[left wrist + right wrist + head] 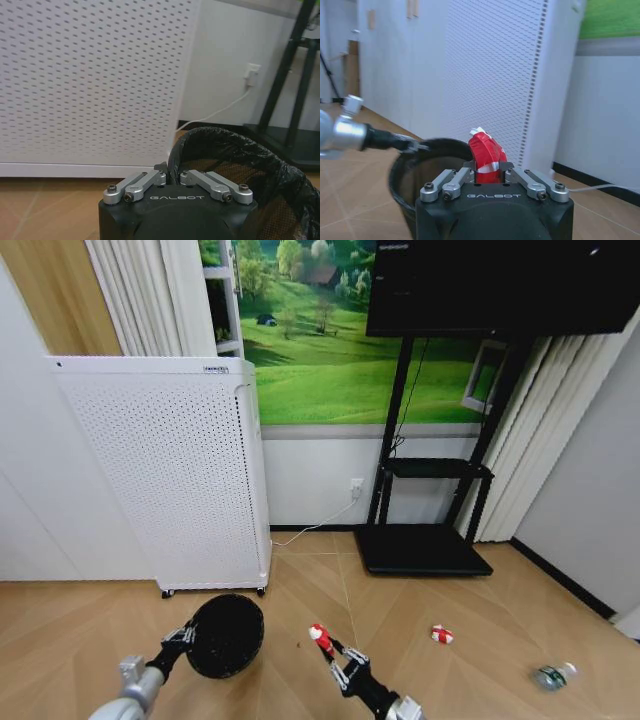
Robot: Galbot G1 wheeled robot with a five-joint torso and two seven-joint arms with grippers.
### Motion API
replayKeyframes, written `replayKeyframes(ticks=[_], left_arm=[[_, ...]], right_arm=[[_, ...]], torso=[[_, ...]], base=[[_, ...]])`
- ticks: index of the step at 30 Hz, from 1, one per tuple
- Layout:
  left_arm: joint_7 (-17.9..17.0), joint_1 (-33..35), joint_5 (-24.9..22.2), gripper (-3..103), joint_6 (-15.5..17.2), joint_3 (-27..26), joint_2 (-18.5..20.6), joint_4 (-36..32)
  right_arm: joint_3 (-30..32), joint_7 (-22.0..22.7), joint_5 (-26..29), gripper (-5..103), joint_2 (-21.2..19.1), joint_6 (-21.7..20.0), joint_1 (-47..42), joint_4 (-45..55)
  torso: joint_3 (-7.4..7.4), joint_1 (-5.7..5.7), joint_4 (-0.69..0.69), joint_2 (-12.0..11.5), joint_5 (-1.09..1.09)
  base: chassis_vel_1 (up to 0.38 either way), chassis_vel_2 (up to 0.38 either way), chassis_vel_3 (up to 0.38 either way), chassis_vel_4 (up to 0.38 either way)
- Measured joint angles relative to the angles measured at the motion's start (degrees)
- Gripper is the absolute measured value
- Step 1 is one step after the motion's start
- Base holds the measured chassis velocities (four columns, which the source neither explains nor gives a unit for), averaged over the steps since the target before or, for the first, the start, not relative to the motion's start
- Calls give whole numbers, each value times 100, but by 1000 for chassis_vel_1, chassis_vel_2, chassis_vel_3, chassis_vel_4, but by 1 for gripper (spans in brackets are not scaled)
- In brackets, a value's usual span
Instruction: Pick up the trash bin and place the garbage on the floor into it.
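Note:
The black mesh trash bin (227,634) hangs off the floor, lined with a black bag, and my left gripper (186,636) is shut on its rim (175,150). My right gripper (329,644) is shut on a red-and-white piece of garbage (320,634), held just right of the bin; in the right wrist view that piece (484,156) sits between the fingers with the bin (420,170) beyond it. A second red-and-white piece (442,634) lies on the floor to the right. A clear plastic bottle (555,675) with a green label lies farther right.
A tall white perforated cabinet (170,475) stands on casters behind the bin. A black TV stand (425,545) sits at the back right, and a white cable (320,525) runs from the cabinet to a wall socket. Wood floor lies open between the stand and the bottle.

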Motion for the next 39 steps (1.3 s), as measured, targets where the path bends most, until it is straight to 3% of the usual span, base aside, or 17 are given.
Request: replayKeyframes(ticks=[6,13,20,27,28,30,39], left_arm=[[417,-688,106,6,-190,877,17,339],[939,-1142,-35,6,-212,1773,-36,392],[1261,-432,-151,6,-101,1777,-48,-87],[1365,-58,-25,6,-146,1443,-114,-222],[1365,-43,-25,6,-163,1371,-143,-220],[1365,-41,-28,6,-166,1332,-159,-220],[1287,-18,-158,6,-167,1086,-257,-241]], right_arm=[[-334,-121,-105,22,-217,196,101,-215],[-529,-129,-285,22,-14,353,344,-686],[-679,7,-317,22,324,450,813,-1442],[-677,205,-329,21,349,479,884,-1580],[-657,252,-339,32,337,510,843,-1580],[-633,269,-353,32,320,534,807,-1578],[-441,314,-346,70,283,611,529,-1220]], torso=[[0,0,-2,0,1],[0,0,-4,0,0],[0,0,1,0,1],[-1,0,-1,0,0],[-1,0,-1,0,1],[-1,0,-2,0,0],[-1,0,-2,0,0]], base=[[0,0,0,0],[0,0,0,0],[0,0,0,0],[0,0,0,0],[0,0,0,0],[0,0,0,0],[0,0,0,0]])
